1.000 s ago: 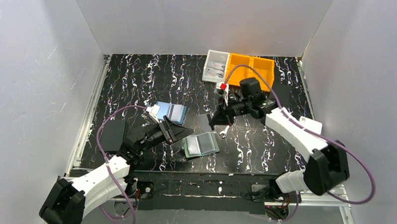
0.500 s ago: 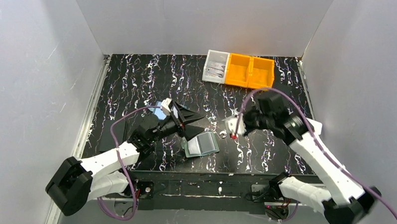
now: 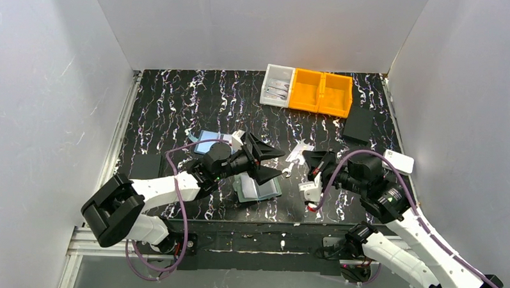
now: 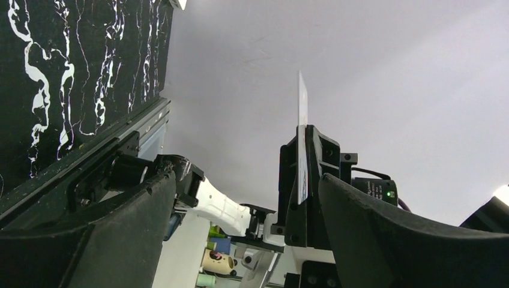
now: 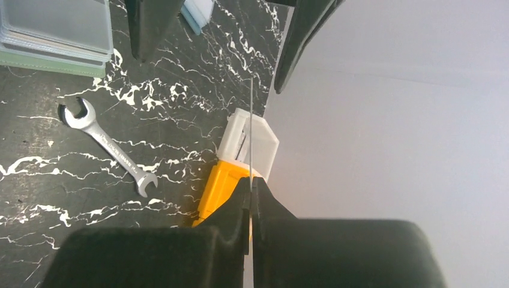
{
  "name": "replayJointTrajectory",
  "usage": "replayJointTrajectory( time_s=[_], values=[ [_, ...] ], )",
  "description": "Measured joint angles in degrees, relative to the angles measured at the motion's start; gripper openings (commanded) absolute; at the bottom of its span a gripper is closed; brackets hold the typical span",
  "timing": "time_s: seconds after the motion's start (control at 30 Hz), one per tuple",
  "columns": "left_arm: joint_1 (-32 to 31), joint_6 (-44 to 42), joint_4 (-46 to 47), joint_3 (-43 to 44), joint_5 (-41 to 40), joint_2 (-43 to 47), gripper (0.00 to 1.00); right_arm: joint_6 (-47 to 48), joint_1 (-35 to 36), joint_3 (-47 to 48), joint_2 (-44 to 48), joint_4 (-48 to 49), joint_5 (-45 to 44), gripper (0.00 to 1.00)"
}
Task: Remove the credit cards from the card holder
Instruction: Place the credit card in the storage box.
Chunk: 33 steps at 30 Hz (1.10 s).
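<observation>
The step in hand looks like a handover of 1 credit card [image 4: 302,129] already out of the card holder [image 3: 258,188]. The right end effector [image 5: 251,191] is clamping that card by its lower part and presenting it tilted well over, edge-on, toward the left end effector [image 3: 272,161]. The left one's 2 jaws are standing wide apart with nothing between them.

From above, the card is showing just past the left fingertips rather than between them. In the left wrist view it is sitting closer to 1 finger than to the other.

The card holder is lying open on the table [image 3: 177,96], partly under the left end effector and near a small wrench [image 5: 108,144]. Whether more cards are sitting in its slots I cannot tell.

My judgement of the next move:
- The left arm needs to be advancing a little so the card's flat faces come between the pads.
- It then closes squarely on those faces.
- Only after that should the right be letting go.
- The card is thin, so a slight misalignment could be knocking it askew.

The left arm is stretching low across the table toward the right, its forearm close to level and its jaws spreading front to back. The right arm is folding at the near right of the table, its forearm leaning in toward the centre and its fingers pointing at the left end effector.
</observation>
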<state>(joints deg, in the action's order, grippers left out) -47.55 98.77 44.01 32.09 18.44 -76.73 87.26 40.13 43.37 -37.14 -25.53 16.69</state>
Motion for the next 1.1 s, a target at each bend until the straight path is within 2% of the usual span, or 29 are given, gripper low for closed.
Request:
replayJointTrajectory(
  time_s=[0.13, 0.23, 0.3, 0.53, 0.63, 0.7, 0.77, 0.83, 0.87, 0.93, 1.03, 1.1],
  values=[
    [-0.05, -0.78, 0.06, 1.21, 0.36, -0.65, 0.81, 1.24, 0.16, -2.4, 2.25, 1.7, 0.64, 0.01],
    [-0.05, -1.2, 0.49, 1.82, 0.67, -0.65, 0.72, 2.77, 0.44, -4.27, 3.64, 1.95, 1.45, 0.01],
    [-0.05, -1.27, 0.65, 2.05, 1.26, -0.83, 0.7, 3.68, 0.67, -5.53, 4.35, 2.17, 1.92, 0.01],
    [-0.6, -0.43, 3.2, 3.66, 4.46, -5.57, 0.51, 4.76, 1.39, -6.69, 4.57, 3.08, 2.73, 0.01],
    [-1.11, 0.67, 5.72, 3.68, 5.54, -8.28, 0.4, 5.23, 2.02, -6.98, 4.6, 3.45, 2.75, 0.01],
    [-1.32, 1.39, 7.92, 3.68, 6.18, -9.74, 0.28, 5.69, 2.52, -7.52, 4.66, 3.71, 2.75, 0.01],
    [-1.39, 2.31, 11.01, 3.7, 6.67, -11.19, 0.04, 5.98, 3.01, -8.01, 4.69, 3.73, 2.7, 0.01],
    [-1.4, 3.22, 16.01, 3.7, 7.03, -12.97, 0.0, 6.12, 3.6, -8.58, 4.75, 3.92, 2.52, 0.01],
    [-1.4, 3.45, 18.93, 3.65, 7.13, -14.08, 0.0, 6.27, 3.85, -8.72, 4.88, 4.08, 2.05, 0.04],
    [-1.38, 4.18, 24.68, 3.46, 7.36, -16.53, 0.0, 6.2, 4.07, -8.74, 5.19, 4.61, 1.11, 0.24],
    [-1.4, 3.46, 30.1, 2.86, 7.72, -18.49, 0.0, 5.73, 4.63, -8.76, 5.95, 3.59, 0.66, 0.75],
    [-1.35, 1.62, 32.24, 2.18, 7.91, -18.54, 0.0, 4.9, 4.99, -8.76, 6.9, 2.2, 0.6, 0.94]
  ],
)
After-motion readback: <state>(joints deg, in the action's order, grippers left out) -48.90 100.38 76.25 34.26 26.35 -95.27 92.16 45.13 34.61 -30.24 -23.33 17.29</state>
